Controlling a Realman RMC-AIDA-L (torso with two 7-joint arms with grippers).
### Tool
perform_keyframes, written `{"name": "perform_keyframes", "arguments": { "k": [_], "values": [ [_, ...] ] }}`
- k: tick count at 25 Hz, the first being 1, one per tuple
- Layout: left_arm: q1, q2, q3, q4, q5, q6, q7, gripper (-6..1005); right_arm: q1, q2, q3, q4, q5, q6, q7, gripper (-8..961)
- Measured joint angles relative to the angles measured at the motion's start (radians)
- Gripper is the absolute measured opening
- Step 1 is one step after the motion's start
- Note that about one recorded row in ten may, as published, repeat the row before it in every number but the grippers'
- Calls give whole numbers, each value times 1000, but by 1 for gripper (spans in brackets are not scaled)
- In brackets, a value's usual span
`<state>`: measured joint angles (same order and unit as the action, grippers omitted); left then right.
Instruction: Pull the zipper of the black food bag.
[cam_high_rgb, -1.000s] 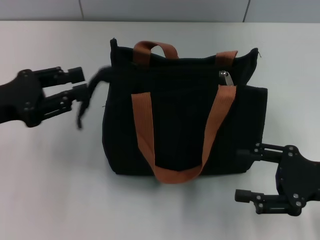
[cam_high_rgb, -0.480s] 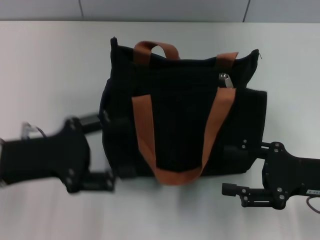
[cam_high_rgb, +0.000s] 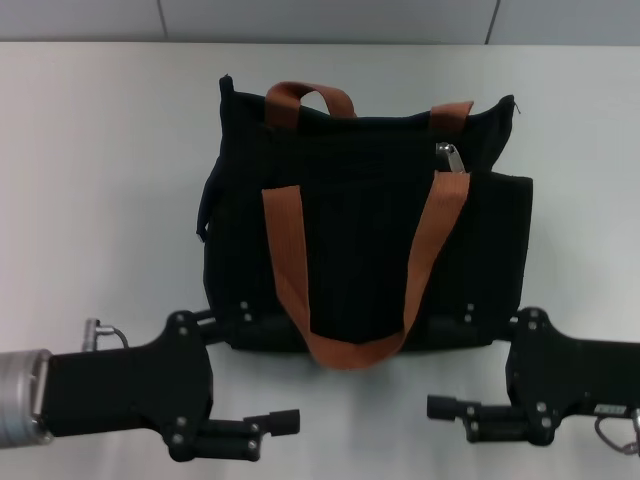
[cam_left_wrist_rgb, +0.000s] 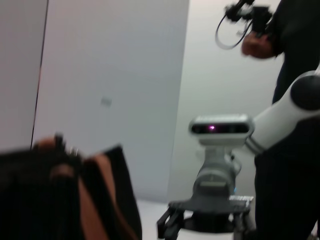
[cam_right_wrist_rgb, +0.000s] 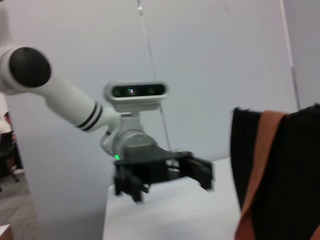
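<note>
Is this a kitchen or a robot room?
Most likely a robot room, like a lab. A black bag sits alone on a plain white table, with bare pale walls behind. A robot hand waits on each side near the front: left hand, right hand.

Both arms end in matte black, blocky wrist housings studded with small silver screws, each bearing slim black fingers with knurled tips, the left gripper (cam_high_rgb: 245, 375) backed by a silver cylindrical cuff at 8 o'clock, the right gripper (cam_high_rgb: 470, 365) trailing a thin grey cable loop.
</note>
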<state>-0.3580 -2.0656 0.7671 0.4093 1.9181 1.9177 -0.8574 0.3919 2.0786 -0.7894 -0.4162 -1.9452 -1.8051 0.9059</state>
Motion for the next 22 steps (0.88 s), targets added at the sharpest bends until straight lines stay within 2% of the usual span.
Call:
{"name": "perform_keyframes", "arguments": {
  "k": [8, 22],
  "values": [
    [-11, 4, 1, -28, 77, -60, -10, 834, -20, 0, -23, 25, -15, 26, -47, 755],
    [-17, 6, 1, -21, 84, -53, -13, 834, -23, 3, -22, 31, -11, 29, -56, 755]
  ]
}}
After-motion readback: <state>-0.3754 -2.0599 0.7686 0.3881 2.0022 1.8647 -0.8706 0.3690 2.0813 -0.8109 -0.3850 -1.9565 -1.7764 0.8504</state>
